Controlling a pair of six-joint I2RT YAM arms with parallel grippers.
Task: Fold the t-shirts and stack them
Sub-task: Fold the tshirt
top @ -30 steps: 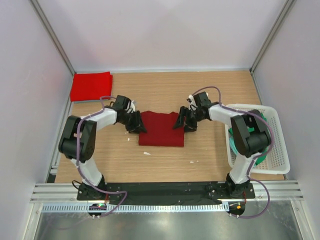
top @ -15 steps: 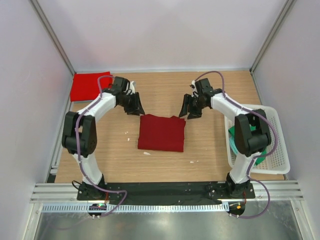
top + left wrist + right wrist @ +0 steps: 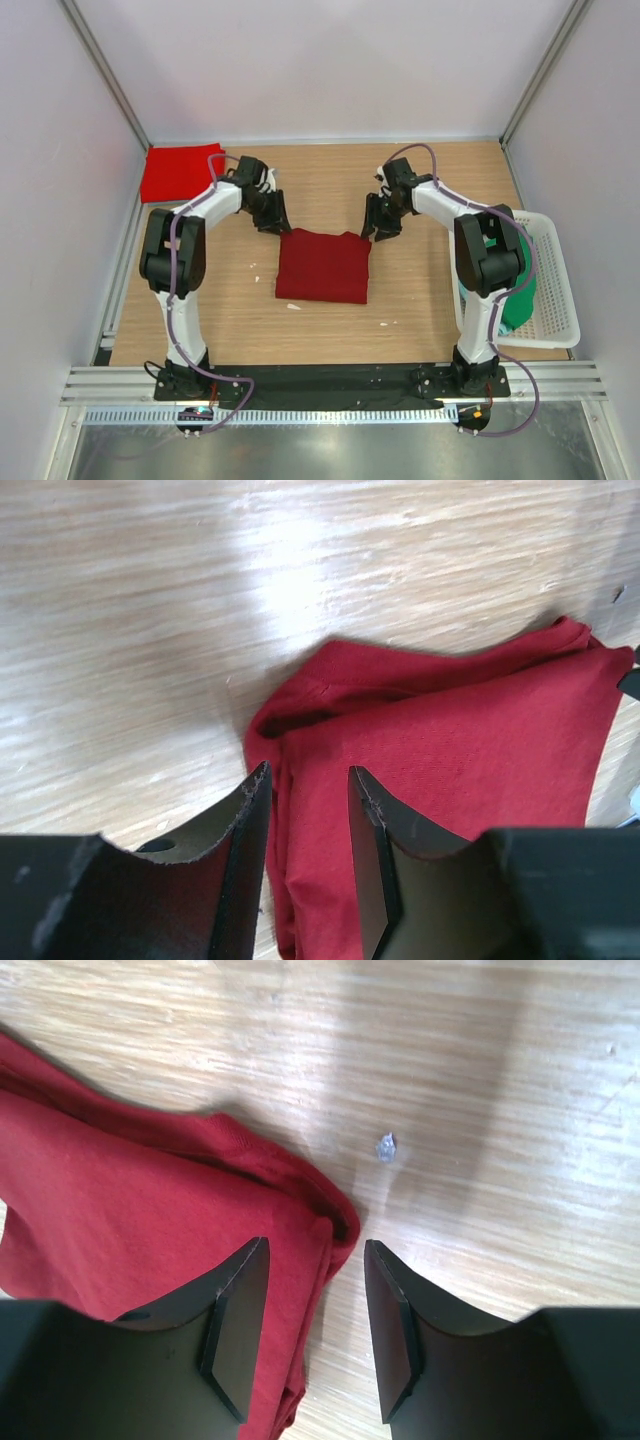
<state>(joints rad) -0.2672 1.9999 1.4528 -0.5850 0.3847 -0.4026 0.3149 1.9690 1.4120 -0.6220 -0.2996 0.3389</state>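
Hovering beside folded dark maroon t-shirt [image 3: 323, 266], left gripper [image 3: 275, 221], right gripper [image 3: 376, 229], both released, empty.

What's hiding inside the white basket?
Bunched-up green cloth lies inside the white basket. The right arm reaches across in front and covers part of it, so how many pieces are in there cannot be seen.

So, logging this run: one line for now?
maroon t-shirt: folded | left gripper: open, empty | right gripper: open, empty | red t-shirt: far-left corner
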